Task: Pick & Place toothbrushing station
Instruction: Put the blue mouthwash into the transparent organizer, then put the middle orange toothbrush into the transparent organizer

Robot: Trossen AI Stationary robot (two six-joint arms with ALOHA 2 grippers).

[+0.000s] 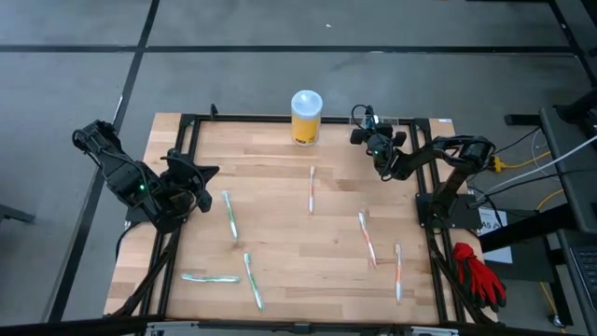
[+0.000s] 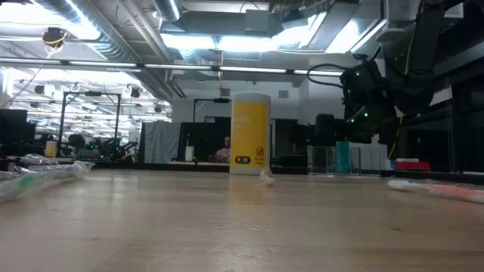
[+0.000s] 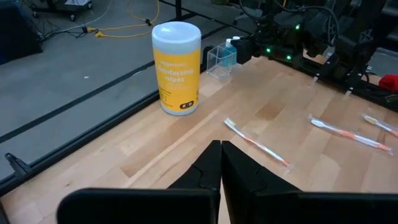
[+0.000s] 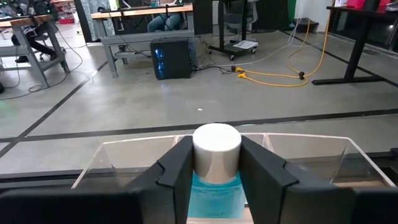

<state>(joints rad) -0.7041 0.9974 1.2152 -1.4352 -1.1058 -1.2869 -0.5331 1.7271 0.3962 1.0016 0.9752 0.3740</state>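
The toothbrushing station (image 4: 311, 155) is a low, see-through holder standing at the table's far right edge (image 1: 410, 122). A blue bottle with a white cap (image 4: 216, 146) stands upright inside it. My right gripper (image 4: 216, 149) reaches level to the holder, with one finger on each side of the cap. My left gripper (image 3: 221, 149) is shut on nothing and hangs over the table's left side (image 1: 198, 179), far from the holder. My right gripper has the bottle's white cap (image 4: 200, 152) between its two fingers, one on each side, and no gap shows. The fingers come in nearly level from the table's near right. The bottle stands upright, its blue body down inside the holder.
A yellow canister with a white lid (image 1: 306, 118) stands at the far edge, left of the holder. Several toothbrushes lie scattered on the wood, among them one in the middle (image 1: 312, 189), one at the left (image 1: 229, 215) and one at the right (image 1: 367, 239). A red glove (image 1: 478, 271) lies off the table's right side.
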